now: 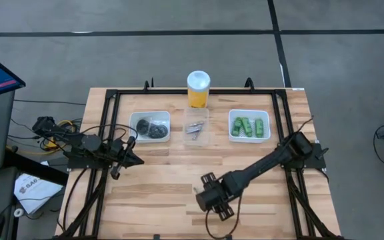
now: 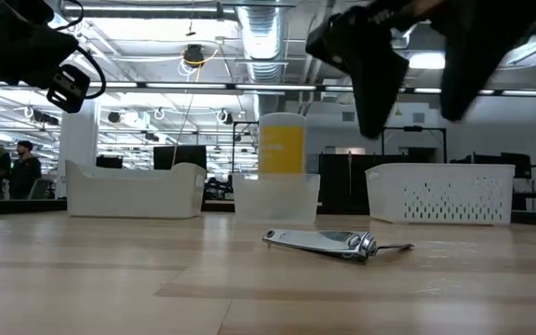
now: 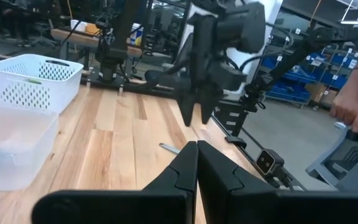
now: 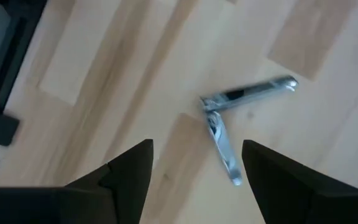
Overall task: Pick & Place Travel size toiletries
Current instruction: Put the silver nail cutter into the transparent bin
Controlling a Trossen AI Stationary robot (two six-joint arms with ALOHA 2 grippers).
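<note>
A silvery metal nail clipper (image 4: 225,121) lies flat on the wooden table, its lever swung out at an angle; it also shows in the low view (image 2: 328,244) and the left wrist view (image 3: 169,148). My right gripper (image 4: 197,162) hangs open above it, fingers pointing down on either side, touching nothing (image 2: 417,102). My left gripper (image 3: 196,149) is shut and empty over the table's left part (image 1: 139,161). Green bottles lie in a white basket (image 1: 249,125), dark pots in a white tray (image 1: 150,127), and silvery items in a clear tray (image 1: 195,128).
A tall yellow cylinder with a white lid (image 1: 198,89) stands behind the clear tray at the table's far edge. The three trays line the far side. A black frame runs around the table (image 1: 112,100). People show in the room beyond (image 3: 353,106).
</note>
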